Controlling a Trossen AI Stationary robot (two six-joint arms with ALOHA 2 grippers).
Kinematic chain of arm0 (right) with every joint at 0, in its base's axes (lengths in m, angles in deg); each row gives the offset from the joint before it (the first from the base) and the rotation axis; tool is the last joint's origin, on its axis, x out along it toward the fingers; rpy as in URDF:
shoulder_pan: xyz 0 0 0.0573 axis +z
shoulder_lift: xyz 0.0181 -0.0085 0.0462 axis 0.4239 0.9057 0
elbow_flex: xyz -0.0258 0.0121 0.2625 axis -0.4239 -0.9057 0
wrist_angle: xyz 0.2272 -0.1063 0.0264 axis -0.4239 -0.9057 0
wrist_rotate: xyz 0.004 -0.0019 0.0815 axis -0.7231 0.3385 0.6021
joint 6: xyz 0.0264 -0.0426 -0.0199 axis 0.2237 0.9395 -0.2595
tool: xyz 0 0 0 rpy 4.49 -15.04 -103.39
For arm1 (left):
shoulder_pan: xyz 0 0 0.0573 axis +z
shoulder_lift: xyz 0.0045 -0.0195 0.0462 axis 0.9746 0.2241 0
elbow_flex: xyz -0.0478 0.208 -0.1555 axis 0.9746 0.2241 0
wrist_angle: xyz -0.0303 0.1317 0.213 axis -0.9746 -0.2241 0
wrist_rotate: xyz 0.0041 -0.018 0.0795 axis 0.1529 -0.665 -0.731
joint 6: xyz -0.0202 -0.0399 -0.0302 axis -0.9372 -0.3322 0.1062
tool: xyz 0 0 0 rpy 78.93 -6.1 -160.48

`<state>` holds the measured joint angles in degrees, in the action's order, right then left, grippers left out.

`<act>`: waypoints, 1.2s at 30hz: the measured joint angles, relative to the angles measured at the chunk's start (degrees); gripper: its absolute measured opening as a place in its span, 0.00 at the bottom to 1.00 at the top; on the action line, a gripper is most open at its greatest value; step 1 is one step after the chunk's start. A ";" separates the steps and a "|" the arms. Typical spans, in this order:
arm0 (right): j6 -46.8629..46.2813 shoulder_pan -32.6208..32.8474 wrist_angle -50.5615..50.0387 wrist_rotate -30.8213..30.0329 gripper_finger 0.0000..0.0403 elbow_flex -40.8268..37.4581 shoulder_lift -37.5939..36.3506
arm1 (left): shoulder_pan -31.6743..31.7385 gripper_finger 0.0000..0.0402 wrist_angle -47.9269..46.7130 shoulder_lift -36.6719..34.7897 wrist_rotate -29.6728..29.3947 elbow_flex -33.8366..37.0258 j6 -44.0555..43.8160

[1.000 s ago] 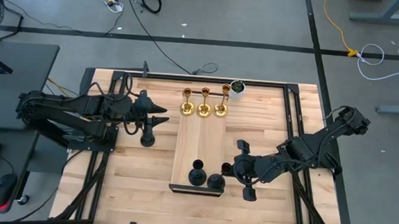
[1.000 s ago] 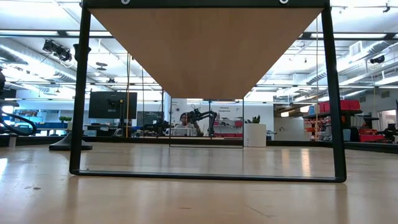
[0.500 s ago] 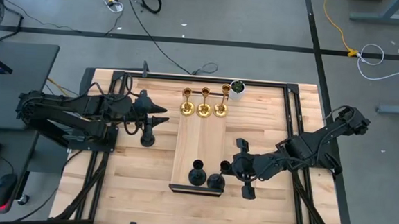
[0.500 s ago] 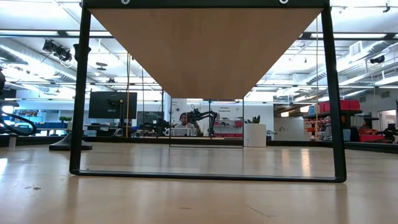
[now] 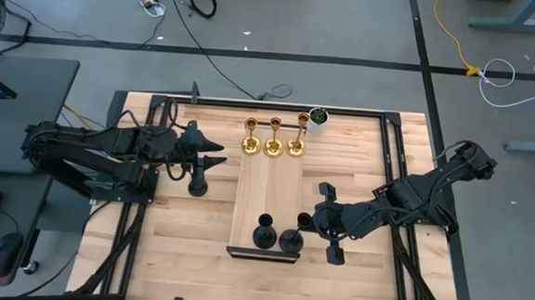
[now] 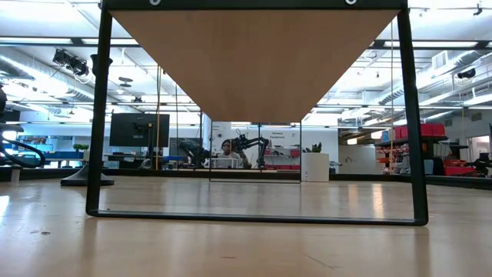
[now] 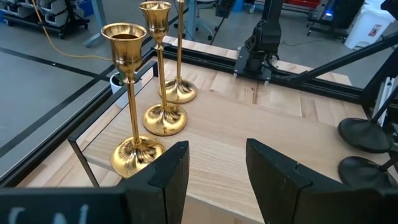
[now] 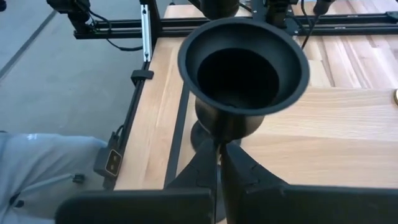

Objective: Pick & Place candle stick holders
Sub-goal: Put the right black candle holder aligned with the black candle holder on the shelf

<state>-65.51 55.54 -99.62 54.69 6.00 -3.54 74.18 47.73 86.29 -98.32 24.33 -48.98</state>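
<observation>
Three gold candle stick holders [image 5: 273, 146] stand in a row on their round bases at the far end of the raised wooden board [image 5: 265, 192]. One black holder [image 5: 263, 233] stands at the board's near end. Beside it is another black holder [image 5: 290, 242] with my right gripper [image 5: 305, 223] shut on it; its cup [image 8: 242, 65] fills the right wrist view. A third black holder [image 5: 197, 185] stands on the table left of the board. My left gripper [image 5: 215, 154] hovers open by it, pointing at the gold holders [image 7: 134, 149], with nothing between its fingers. My right gripper pinches the black holder's thin stem [image 8: 217, 142] just under the cup, between its two fingers [image 8: 245, 171]. The fingers come slanting down from the table's right side and lie across the stem. The holder leans to the right. Whether its base rests on the board I cannot tell.
A small white pot with a green plant [image 5: 318, 118] stands at the board's far right corner. The board's black metal frame [image 6: 100, 115] lifts it above the table. Bare tabletop [image 5: 369, 165] lies to the right of the board.
</observation>
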 joint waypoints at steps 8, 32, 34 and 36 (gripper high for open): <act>-0.24 0.00 0.26 -0.15 0.00 0.09 1.01 | 0.02 0.40 -0.02 0.00 0.00 -0.01 0.00; 1.09 0.00 0.57 0.88 0.15 0.11 1.73 | 0.00 0.40 -0.56 0.00 2.11 0.01 -1.17; 1.09 0.00 0.61 0.88 0.18 0.11 1.73 | 0.00 0.40 -0.76 0.00 2.11 0.00 -1.68; 1.30 0.00 0.57 0.92 0.20 0.11 1.73 | 0.00 0.40 -0.85 0.00 2.10 0.00 -1.68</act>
<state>-64.20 55.54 -99.05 55.61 6.11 -1.82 74.18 46.88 86.29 -96.22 24.32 -50.67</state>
